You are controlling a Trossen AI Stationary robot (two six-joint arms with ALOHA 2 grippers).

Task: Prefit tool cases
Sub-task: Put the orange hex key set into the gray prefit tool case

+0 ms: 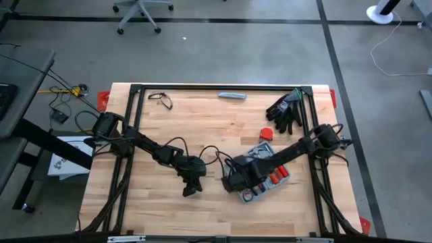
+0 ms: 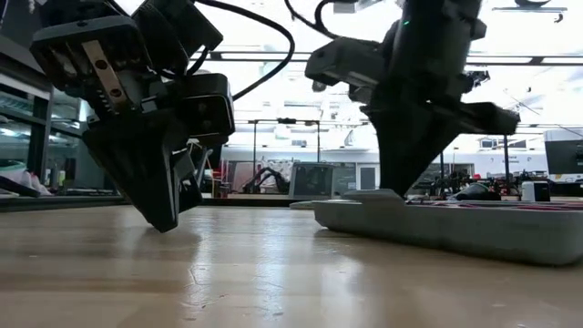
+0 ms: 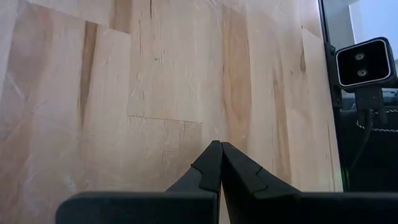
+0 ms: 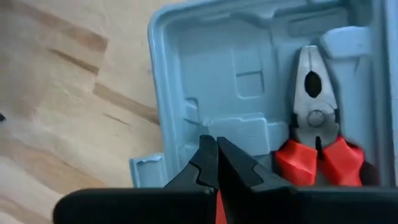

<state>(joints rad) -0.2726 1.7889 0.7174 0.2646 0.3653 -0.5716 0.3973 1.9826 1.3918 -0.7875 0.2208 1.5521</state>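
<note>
The grey-blue tool case [image 1: 264,177] lies open on the table right of centre, with red-handled pliers [image 4: 314,134] in one moulded recess and a small latch tab [image 4: 146,171] at its edge. My right gripper [image 4: 216,142] is shut and points steeply down into the open tray [image 2: 455,223], over an empty recess beside the pliers. My left gripper [image 1: 191,191] is shut too. It slants down over bare wood [image 3: 155,93] to the left of the case, with nothing between its fingers [image 2: 166,223]. My right gripper comes at the case from above with its fingers shut, their tips over an empty recess [image 4: 245,134] near the tray's latch-tab edge. In the low view the fingers [image 2: 393,173] reach down to the tray's rim, but I cannot tell whether they touch the plastic.
Black gloves [image 1: 287,111] lie at the far right, a slim grey bar [image 1: 231,96] at the far edge and a small orange-red piece [image 1: 266,133] just beyond the case. A thin dark wire shape [image 1: 160,100] lies far left. Black frame rails [image 1: 135,108] border the table.
</note>
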